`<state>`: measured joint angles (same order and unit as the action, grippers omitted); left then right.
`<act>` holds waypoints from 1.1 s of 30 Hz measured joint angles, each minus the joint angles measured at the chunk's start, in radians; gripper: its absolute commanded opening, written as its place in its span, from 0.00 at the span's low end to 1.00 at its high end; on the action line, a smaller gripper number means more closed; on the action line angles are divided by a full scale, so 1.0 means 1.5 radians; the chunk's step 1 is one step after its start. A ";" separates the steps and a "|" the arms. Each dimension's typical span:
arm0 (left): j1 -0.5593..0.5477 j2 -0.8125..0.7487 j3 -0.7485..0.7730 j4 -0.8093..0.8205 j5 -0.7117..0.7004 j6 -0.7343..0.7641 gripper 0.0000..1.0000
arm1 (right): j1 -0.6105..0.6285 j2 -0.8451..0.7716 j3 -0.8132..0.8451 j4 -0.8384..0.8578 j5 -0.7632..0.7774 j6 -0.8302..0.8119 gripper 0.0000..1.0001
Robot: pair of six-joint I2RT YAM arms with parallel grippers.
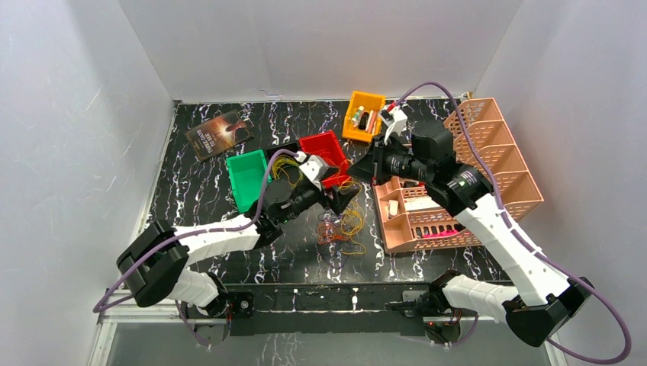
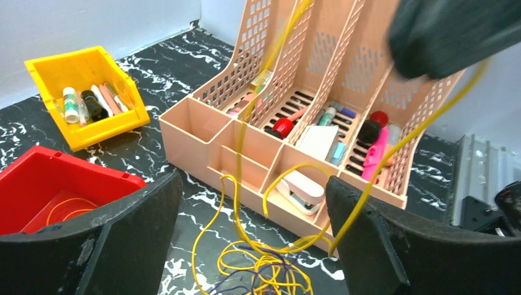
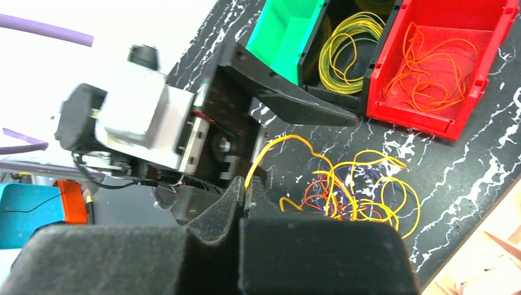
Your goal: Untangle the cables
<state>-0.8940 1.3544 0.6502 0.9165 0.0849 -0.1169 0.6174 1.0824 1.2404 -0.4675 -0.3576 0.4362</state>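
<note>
Yellow, orange and purple cables (image 1: 342,229) lie in a loose tangle mid-counter (image 1: 191,191), a little toward the near edge, one yellow strand rising into the right fingers (image 3: 209,221), pinched closed on it, left fingers (image 2: 129,227) spread wide high over the heap, red bin (image 1: 314,142) behind.
</note>
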 measured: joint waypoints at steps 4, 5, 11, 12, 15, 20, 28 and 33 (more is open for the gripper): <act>0.000 0.035 0.004 0.008 -0.014 -0.018 0.59 | 0.000 0.001 0.024 -0.002 -0.011 0.004 0.00; 0.000 0.043 0.003 0.008 -0.015 -0.024 0.51 | 0.000 0.003 0.038 -0.003 -0.011 0.003 0.00; 0.000 0.070 -0.020 0.015 0.005 -0.055 0.30 | 0.000 0.003 0.128 -0.005 -0.007 -0.005 0.00; 0.000 0.075 -0.024 0.017 0.008 -0.058 0.29 | 0.000 0.003 0.141 -0.004 -0.006 -0.007 0.00; 0.000 0.090 -0.046 0.019 0.014 -0.073 0.26 | 0.000 0.002 0.176 -0.005 0.002 -0.015 0.00; 0.000 0.107 -0.080 0.017 0.014 -0.087 0.16 | 0.000 0.002 0.227 -0.007 0.037 -0.034 0.00; 0.000 0.115 -0.111 0.024 0.013 -0.102 0.11 | 0.000 -0.007 0.289 -0.006 0.110 -0.068 0.00; 0.000 0.141 -0.131 0.027 0.014 -0.119 0.11 | 0.000 -0.008 0.330 -0.004 0.143 -0.089 0.00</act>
<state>-0.8940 1.5654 0.4541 0.9569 0.1062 -0.2958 0.6174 1.0702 1.7351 -0.4732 -0.1429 0.3023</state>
